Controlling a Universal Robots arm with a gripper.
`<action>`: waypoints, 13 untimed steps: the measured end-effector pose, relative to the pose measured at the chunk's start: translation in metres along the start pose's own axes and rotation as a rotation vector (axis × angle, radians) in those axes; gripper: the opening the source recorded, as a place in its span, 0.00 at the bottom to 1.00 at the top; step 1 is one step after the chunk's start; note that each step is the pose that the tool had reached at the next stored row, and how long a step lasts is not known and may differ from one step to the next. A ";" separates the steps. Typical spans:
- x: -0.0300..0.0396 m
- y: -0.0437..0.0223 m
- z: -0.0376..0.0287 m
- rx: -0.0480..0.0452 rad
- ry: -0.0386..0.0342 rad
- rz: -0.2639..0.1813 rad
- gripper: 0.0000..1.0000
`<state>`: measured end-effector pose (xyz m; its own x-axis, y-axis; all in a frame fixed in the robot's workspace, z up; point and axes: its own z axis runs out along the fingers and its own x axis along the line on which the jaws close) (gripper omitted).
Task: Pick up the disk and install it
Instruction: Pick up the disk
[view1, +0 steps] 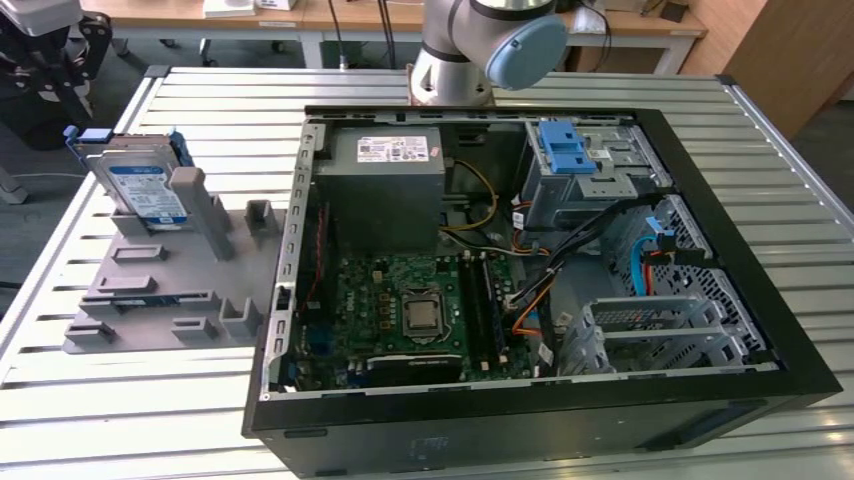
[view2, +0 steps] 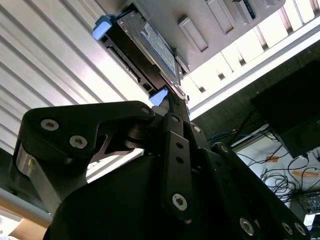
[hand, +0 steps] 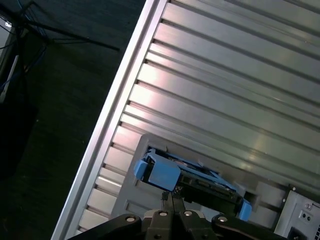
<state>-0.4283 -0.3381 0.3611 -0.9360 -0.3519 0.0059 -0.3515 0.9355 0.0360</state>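
The disk (view1: 144, 190) is a silver drive with a white-and-blue label in a bright blue carrier. It stands on edge in a slot at the far end of a grey holder (view1: 174, 290), at the exterior view's left. Both wrist views look down on the disk (hand: 200, 177) (view2: 150, 45) from above. My gripper (hand: 172, 196) (view2: 172, 100) hangs over its blue end, apart from it. The fingers are shut together with nothing between them.
An open computer case (view1: 747, 250) lies on the slatted metal table (view1: 134, 420), to the right of the holder. Inside are a grey power-supply box (view1: 387, 185), a drive cage with a blue latch (view1: 577, 160) and a metal cage (view1: 654, 325). The arm's base (view1: 467, 50) stands behind the case.
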 end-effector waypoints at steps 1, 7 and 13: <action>0.0000 0.0000 0.0000 0.0001 0.0001 -0.003 0.11; 0.0000 0.0000 0.0000 0.0002 0.0008 -0.023 0.11; 0.0000 0.0000 0.0000 0.0003 0.0015 -0.044 0.11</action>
<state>-0.4283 -0.3381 0.3611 -0.9195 -0.3931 0.0058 -0.3927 0.9190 0.0359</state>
